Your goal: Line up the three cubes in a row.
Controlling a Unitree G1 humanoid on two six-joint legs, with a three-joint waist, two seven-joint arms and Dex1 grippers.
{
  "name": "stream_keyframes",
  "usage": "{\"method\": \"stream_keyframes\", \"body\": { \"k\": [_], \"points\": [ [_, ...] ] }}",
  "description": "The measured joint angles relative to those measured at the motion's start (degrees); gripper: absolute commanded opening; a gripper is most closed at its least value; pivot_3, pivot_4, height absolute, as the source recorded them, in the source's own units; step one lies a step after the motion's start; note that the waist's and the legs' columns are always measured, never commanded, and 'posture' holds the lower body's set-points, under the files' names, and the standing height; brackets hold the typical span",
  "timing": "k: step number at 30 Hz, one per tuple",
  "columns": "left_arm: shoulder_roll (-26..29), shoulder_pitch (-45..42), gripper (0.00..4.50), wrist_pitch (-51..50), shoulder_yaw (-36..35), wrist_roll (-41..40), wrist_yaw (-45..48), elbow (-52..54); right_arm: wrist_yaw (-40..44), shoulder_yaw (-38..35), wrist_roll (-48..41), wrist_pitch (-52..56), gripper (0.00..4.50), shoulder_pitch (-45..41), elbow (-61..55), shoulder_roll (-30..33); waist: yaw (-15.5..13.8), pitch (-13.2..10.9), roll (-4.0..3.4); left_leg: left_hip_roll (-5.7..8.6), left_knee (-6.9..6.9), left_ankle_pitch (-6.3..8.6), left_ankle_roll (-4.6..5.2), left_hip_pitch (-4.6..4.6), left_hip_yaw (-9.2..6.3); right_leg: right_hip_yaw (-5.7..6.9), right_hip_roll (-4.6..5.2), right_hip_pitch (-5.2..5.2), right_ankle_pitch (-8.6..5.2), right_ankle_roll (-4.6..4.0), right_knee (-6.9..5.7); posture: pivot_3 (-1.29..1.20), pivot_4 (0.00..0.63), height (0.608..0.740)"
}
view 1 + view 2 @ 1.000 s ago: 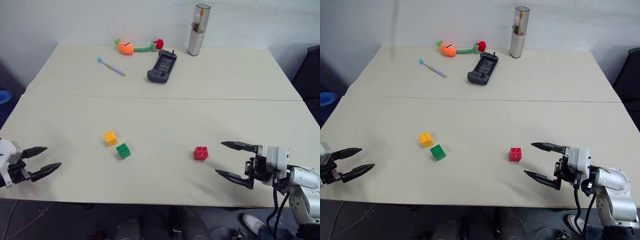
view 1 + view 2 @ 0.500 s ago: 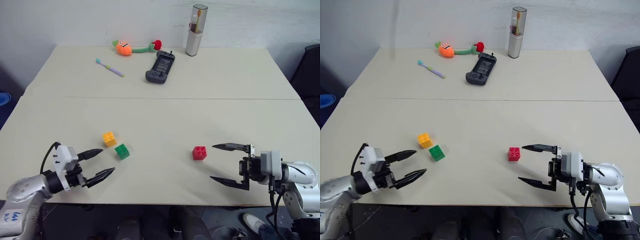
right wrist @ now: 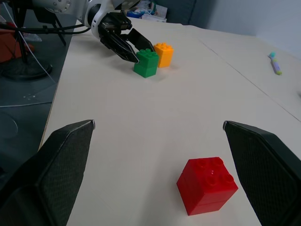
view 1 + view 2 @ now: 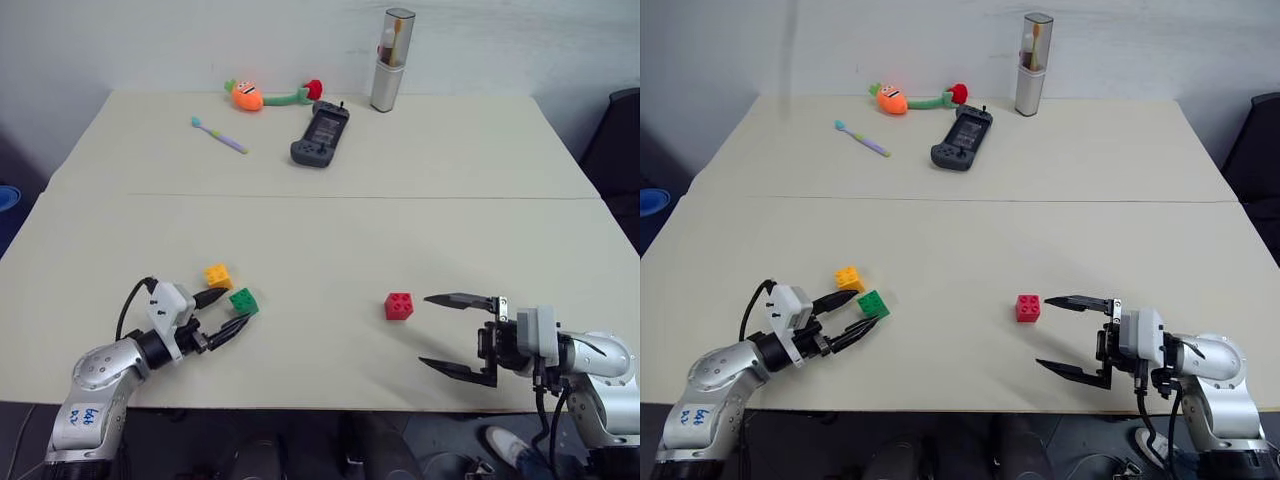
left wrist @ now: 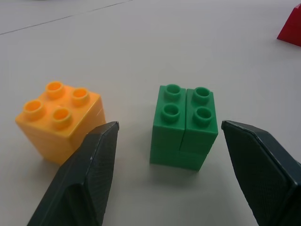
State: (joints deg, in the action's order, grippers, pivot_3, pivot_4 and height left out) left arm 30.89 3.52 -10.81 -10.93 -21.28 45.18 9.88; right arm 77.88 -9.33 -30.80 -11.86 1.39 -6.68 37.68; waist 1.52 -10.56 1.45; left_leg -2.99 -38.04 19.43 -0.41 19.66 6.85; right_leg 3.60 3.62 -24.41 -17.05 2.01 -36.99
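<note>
Head view: the green cube [image 4: 243, 301] and yellow-orange cube [image 4: 219, 276] sit side by side on the tabletop [image 4: 330, 220]; the red cube [image 4: 399, 306] lies well apart at their 3 o'clock, so you have no row yet. Left wrist view: your left gripper [image 5: 169, 141] stands apart, straddling the green cube without touching it, likely preparing a grasp. Right wrist view: your right gripper [image 3: 157, 136] is spread wide, empty, near the red cube.

Red cube [image 4: 399, 305], green cube [image 4: 243, 300], yellow-orange cube [image 4: 219, 276]; beige table [image 4: 400, 230]; black fingers [image 5: 89, 174].
</note>
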Motion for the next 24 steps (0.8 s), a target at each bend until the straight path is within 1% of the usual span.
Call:
{"method": "stream_keyframes", "body": {
  "k": [4, 7, 12, 15, 18, 21, 24],
  "points": [
    [-0.60, -2.75, 3.64, 1.02, 2.57, 1.34, 0.60, -3.33, -1.05, 0.01, 0.19, 0.00, 4.50, 0.00, -0.39, 0.00, -0.13, 0.00, 0.00, 0.02, -0.01, -0.01, -0.01, -0.01, 0.00, 0.00, 0.00, 0.02, 0.00, 0.00, 0.00, 0.00, 0.150, 0.740],
    [-0.56, -4.52, 3.04, 1.46, 3.86, 1.97, 1.25, -4.58, -1.59, 0.04, 0.37, -0.01, 4.50, 0.02, -0.54, 0.00, -0.12, 0.00, 0.00, 0.01, -0.01, -0.02, -0.04, -0.01, 0.01, 0.00, 0.00, 0.02, 0.00, 0.00, 0.00, 0.00, 0.150, 0.740],
    [-0.37, -5.19, 1.50, 1.46, 4.81, 2.36, 2.04, -4.92, -2.51, 0.05, 0.51, -0.05, 4.50, 0.51, -0.95, 0.00, -0.07, 0.00, 0.00, 0.00, 0.00, -0.03, -0.04, -0.01, 0.01, 0.00, -0.01, 0.01, 0.00, 0.00, -0.01, 0.00, 0.150, 0.740],
    [0.66, -5.34, 1.50, 0.01, 5.59, 1.81, 3.84, -3.75, -2.79, -0.12, 0.48, -0.10, 4.50, 2.09, -1.61, 0.03, -0.13, 0.00, 0.00, 0.01, 0.00, -0.03, -0.04, 0.00, 0.01, 0.00, 0.00, 0.02, 0.00, 0.00, 0.01, 0.00, 0.150, 0.740],
    [1.23, -8.03, 1.50, -1.73, 9.90, 1.32, 6.97, -0.85, -2.70, -1.39, 0.06, -0.05, 4.50, 4.26, -2.21, 1.16, -0.76, 0.00, 0.00, 0.08, -0.02, -0.06, -0.06, 0.00, 0.01, -0.02, 0.06, 0.04, 0.01, 0.02, 0.02, 0.00, 0.150, 0.740],
    [-0.13, -14.12, 1.50, -2.03, 15.69, 2.43, 8.98, 0.40, -2.45, -4.51, -1.05, 0.51, 4.50, 5.76, -2.69, 3.33, -1.65, 0.00, 0.00, 0.14, -0.05, -0.13, -0.17, -0.01, 0.02, -0.03, 0.05, 0.09, 0.02, 0.05, 0.07, 0.00, 0.150, 0.740],
    [-1.95, -19.80, 1.50, -0.77, 21.19, 5.68, 10.11, -1.51, -2.30, -7.26, -2.63, 2.10, 4.50, 8.67, -4.11, 5.08, -1.74, 0.01, -0.01, 0.14, -0.03, -0.14, -0.18, -0.01, 0.04, -0.04, -0.01, 0.09, 0.02, 0.05, 0.09, 0.00, 0.150, 0.740]
  ]
}}
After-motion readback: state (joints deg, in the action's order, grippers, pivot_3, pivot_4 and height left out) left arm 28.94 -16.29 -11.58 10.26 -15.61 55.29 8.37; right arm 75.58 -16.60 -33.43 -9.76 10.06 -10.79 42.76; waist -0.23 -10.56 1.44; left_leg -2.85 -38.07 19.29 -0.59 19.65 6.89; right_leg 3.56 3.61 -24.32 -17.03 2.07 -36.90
